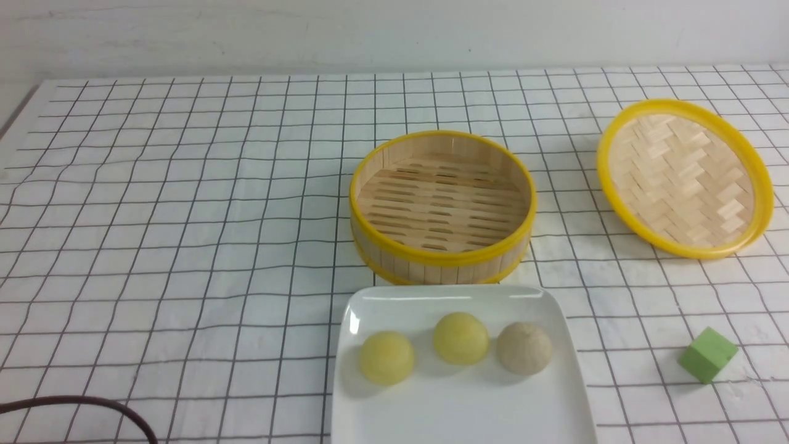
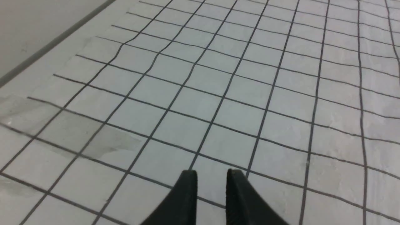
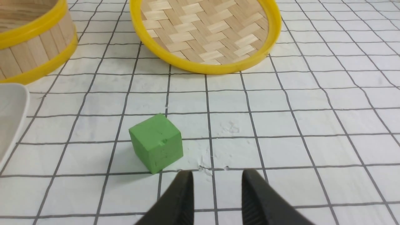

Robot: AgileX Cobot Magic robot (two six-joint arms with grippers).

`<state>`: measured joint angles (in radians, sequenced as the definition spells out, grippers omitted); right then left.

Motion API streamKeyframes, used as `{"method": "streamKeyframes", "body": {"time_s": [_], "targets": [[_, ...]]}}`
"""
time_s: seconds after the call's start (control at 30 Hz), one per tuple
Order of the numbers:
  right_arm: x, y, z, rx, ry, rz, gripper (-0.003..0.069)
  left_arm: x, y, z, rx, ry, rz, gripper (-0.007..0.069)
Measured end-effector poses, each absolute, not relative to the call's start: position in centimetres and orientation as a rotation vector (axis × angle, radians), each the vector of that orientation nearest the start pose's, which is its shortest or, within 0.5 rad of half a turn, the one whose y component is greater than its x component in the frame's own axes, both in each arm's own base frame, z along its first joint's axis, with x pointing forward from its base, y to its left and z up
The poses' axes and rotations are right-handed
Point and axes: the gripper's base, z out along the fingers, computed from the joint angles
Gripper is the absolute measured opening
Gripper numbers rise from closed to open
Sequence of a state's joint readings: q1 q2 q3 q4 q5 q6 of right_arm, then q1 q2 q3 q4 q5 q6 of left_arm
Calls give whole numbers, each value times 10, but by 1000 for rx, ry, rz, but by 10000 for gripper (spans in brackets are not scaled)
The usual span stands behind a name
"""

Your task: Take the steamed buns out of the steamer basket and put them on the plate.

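Sitting in a row across the white plate (image 1: 462, 407) are all three steamed buns: two pale yellow buns (image 1: 386, 357) (image 1: 461, 337) and one beige bun (image 1: 524, 348), set apart so none touches its neighbour. Just behind the plate, the steamer basket (image 1: 442, 206) stands empty, its slatted floor bare, so the transfer looks complete. Its woven lid (image 1: 684, 177) lies off to the right, tilted, out of the way of reaching arms. A green cube (image 1: 707, 354) rests on the gridded bench (image 1: 185, 246) right of the plate, uninvolved. Neither arm shows from the front. The left hand (image 2: 212, 175) hovers over bare bench, jaws narrowly parted, holding nothing. The right hand (image 3: 217, 176) hangs just beside the cube, likewise slightly parted and empty, presumably pulled back after finishing.
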<state>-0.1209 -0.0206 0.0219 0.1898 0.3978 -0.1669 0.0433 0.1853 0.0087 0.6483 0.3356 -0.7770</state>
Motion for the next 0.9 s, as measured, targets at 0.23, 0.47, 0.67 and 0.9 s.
{"method": "streamKeyframes", "body": {"time_s": [0.23,0.47,0.67,0.9], "targets": [[52,0,172,71,1874,-9,243,54,25,176,-370,1857,148,169],[52,0,172,71,1874,-9,243,48,27,177,-393,1815,158,169],[52,0,172,71,1874,-9,243,48,26,173,-352,1832,188,169],[52,0,172,71,1874,-9,243,48,26,173,-344,1830,187,170]]}}
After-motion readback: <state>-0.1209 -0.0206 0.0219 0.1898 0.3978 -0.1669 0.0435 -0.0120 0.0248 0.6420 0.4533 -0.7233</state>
